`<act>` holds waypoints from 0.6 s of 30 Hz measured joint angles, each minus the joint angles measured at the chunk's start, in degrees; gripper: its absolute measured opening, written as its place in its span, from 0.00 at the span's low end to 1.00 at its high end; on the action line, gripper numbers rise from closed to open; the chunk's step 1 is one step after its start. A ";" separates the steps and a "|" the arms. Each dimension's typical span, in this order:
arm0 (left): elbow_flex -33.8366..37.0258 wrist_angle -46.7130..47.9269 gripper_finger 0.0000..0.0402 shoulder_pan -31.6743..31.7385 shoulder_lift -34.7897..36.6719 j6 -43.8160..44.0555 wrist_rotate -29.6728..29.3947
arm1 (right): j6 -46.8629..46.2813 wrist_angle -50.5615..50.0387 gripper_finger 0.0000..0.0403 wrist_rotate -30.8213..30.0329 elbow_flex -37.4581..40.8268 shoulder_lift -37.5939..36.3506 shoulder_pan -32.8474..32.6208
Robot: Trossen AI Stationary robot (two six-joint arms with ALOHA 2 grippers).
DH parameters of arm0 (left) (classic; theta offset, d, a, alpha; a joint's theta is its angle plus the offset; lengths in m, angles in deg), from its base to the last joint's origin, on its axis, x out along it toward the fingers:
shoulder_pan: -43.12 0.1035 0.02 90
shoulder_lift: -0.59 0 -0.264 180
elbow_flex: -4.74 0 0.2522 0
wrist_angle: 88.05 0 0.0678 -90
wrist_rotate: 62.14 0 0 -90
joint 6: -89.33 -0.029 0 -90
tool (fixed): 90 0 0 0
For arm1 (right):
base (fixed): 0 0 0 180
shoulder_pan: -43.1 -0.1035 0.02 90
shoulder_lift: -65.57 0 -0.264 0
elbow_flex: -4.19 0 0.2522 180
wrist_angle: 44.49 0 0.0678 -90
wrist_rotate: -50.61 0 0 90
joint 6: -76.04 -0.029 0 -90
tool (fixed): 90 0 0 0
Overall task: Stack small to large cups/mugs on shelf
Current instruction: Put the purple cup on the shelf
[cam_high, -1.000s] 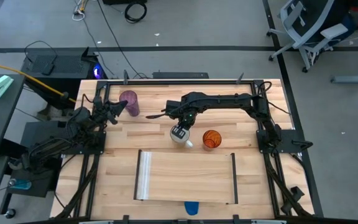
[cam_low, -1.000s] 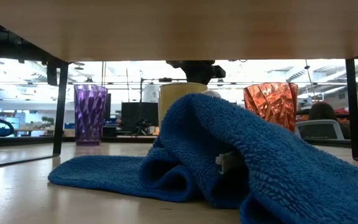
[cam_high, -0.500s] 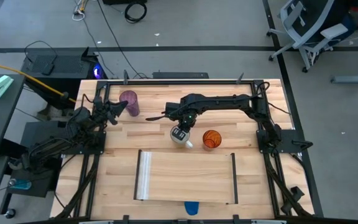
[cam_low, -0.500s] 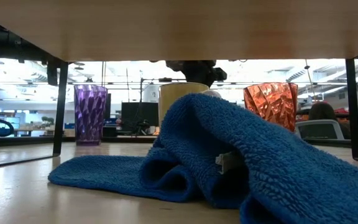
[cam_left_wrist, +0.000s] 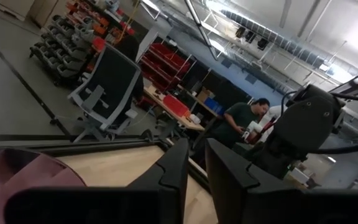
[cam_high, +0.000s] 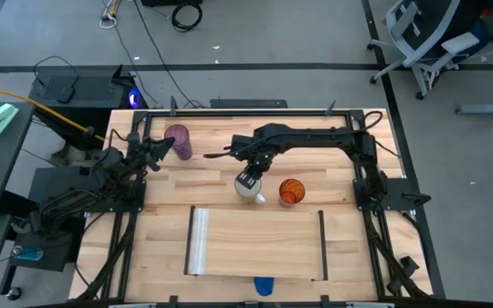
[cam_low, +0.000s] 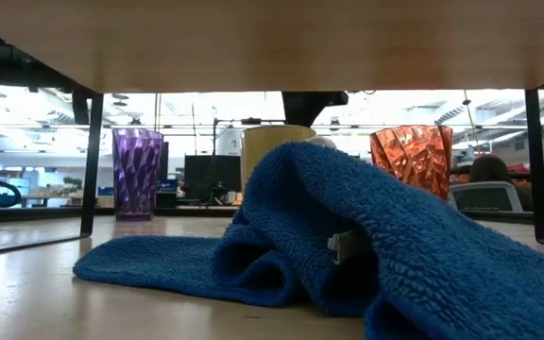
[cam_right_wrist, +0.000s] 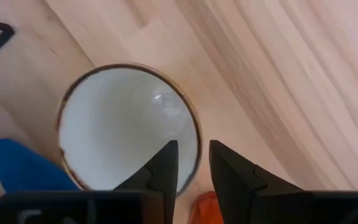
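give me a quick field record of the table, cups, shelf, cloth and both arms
purple tumbler: upright, far left of table, by the left gripper
white mug: upright on table, mid, right gripper directly above its rim
orange tumbler: upright, right of the mug
shelf: near side of table, nothing on top
blue cloth: bunched under the shelf
right fingers: slightly apart, over the mug rim, not gripping

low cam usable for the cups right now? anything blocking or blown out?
Low view: blue towel fills the foreground and hides most of the mug; backlit windows wash out the background; purple tumbler and orange tumbler read clearly. High view: even light, all three cups visible. Right wrist view: a glare spot inside the mug.
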 joint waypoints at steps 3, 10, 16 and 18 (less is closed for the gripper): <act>0.00 -0.66 0.17 0.00 0.00 -0.01 -0.02 | 0.03 -0.42 0.25 -0.27 0.02 -0.83 0.01; 0.00 -6.87 0.16 0.00 0.00 -3.03 -0.03 | -0.09 -0.88 0.25 -0.76 0.00 -3.26 0.01; -0.02 -15.14 0.14 0.00 0.00 -6.25 -1.82 | 0.43 -1.78 0.25 -1.12 0.00 -4.33 0.01; -0.02 -17.03 0.14 0.00 0.00 -6.42 -4.23 | 1.44 -2.11 0.25 -1.12 0.00 -5.06 0.01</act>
